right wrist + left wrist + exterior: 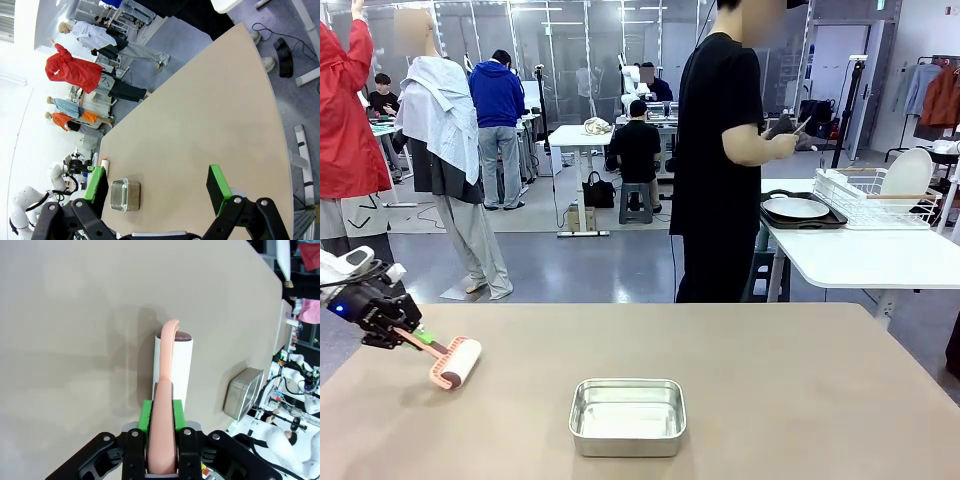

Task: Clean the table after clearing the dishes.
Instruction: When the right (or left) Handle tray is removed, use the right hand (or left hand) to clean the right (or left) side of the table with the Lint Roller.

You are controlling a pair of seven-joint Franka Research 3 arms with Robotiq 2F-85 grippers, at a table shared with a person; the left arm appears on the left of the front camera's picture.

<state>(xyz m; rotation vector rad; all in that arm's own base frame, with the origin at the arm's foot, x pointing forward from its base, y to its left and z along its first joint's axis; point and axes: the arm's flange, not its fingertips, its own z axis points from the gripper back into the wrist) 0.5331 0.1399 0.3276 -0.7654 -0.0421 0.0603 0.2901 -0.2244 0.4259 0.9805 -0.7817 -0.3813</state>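
**Left gripper holds a roller on the table**

At lower left, the left gripper [413, 338] is closed on the pink handle of a lint roller [461, 362] touching the table [770, 400]. The right gripper [159, 187] is open. A steel pan [627, 416] sits bottom center.

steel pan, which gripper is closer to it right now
Left. The left gripper, shut on the lint roller, is off to the left of the steel pan; the right gripper hangs open, well away.
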